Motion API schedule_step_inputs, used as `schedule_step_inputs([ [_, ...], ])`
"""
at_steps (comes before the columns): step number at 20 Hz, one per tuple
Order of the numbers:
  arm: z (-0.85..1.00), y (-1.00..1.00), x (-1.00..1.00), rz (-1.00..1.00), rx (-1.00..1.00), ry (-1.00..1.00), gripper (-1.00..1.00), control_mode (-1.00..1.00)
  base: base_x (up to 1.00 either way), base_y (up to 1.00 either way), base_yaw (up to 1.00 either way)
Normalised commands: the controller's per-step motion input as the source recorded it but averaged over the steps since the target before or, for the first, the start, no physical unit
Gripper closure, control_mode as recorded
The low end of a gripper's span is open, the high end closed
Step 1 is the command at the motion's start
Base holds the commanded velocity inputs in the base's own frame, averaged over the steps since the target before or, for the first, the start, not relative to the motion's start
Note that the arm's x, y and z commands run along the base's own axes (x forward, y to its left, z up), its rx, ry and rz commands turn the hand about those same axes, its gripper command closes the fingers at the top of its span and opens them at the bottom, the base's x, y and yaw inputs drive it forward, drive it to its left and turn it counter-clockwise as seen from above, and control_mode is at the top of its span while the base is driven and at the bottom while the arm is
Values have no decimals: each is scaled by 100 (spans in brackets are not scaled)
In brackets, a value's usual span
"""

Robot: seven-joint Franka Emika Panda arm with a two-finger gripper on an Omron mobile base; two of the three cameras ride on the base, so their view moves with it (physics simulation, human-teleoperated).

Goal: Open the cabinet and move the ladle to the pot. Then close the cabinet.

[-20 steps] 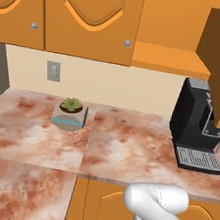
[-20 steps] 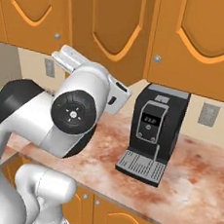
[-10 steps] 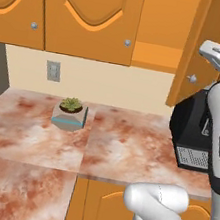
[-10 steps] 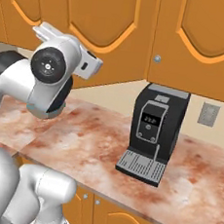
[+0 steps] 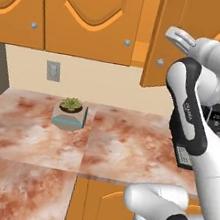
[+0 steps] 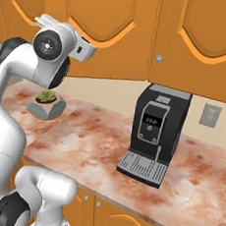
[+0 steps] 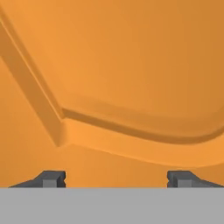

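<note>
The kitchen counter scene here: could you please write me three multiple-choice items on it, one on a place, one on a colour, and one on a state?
1. Where does the small potted plant stand?
A. on the marble counter, below the wall outlet
B. on top of the coffee machine
C. inside a wall cabinet

2. What colour is the coffee machine?
A. white
B. black
C. orange

3. How do the jaws of the pincer stand?
A. shut on a ladle
B. shut on a knob
C. apart, with nothing between them

Answers: 1 A, the plant sits on the counter under the outlet; 2 B, its body is black; 3 C, the hand view shows the tips wide apart before an orange cabinet door.
</note>
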Motion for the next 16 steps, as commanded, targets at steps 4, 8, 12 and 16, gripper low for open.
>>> schedule_step_inputs([
  [4, 22, 12, 100, -3, -1, 5, -100, -100, 0, 0, 0],
  [8, 27, 3, 100, -5, 0, 5, -100, -100, 0, 0, 0],
  [12, 28, 0, 100, -12, -2, 1, -100, -100, 0, 0, 0],
  [16, 15, 0, 100, -17, -3, 3, -100, -100, 0, 0, 0],
])
